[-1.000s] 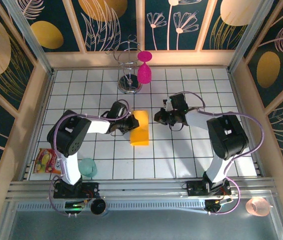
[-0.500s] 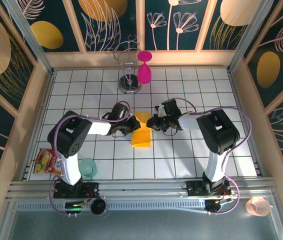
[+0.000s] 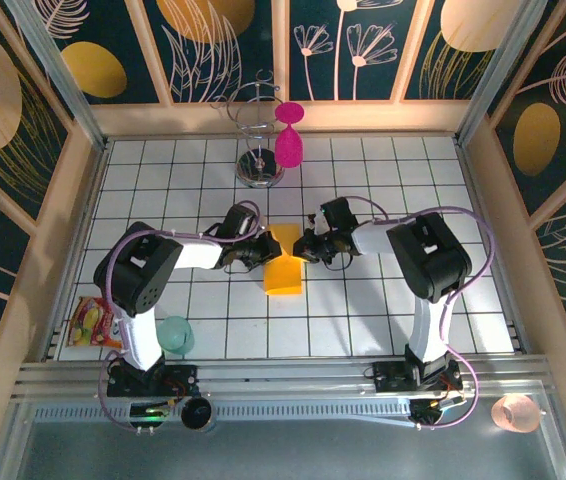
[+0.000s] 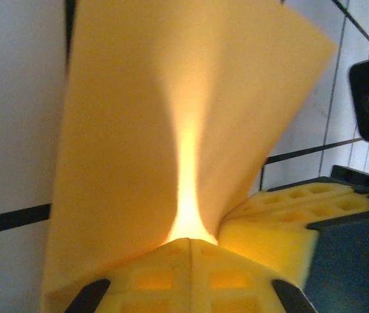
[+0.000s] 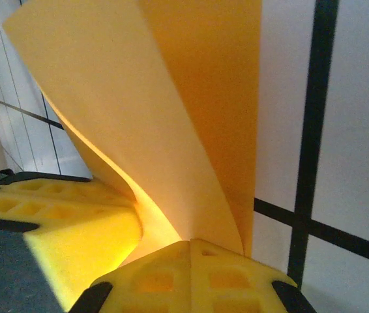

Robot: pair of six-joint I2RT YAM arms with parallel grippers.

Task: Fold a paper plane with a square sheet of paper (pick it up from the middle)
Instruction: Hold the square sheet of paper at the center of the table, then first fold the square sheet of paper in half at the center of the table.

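The square sheet of paper [image 3: 283, 265] is orange-yellow and doubled over into a strip about one tile wide, lying mid-table with its far end lifted. My left gripper [image 3: 265, 248] is shut on the middle of the sheet's left side; in the left wrist view the sheet [image 4: 171, 117] rises out of the closed yellow pads [image 4: 190, 246]. From the right, my right gripper [image 3: 301, 246] is shut, its closed tips [image 5: 191, 246] pressed against the curled sheet [image 5: 171, 111]. Each wrist view shows the other gripper's yellow pad beside the paper. No paper plane shape shows.
A magenta goblet [image 3: 289, 140] hangs on a wire stand [image 3: 259, 168] at the back. A teal cup [image 3: 175, 333] and a snack packet [image 3: 93, 322] sit near the left arm's base. Wooden walls enclose the tiled table [image 3: 383, 310].
My right gripper has swung left, still shut, until it meets the paper's right side. The left gripper stays shut on the sheet, which shifted slightly right.
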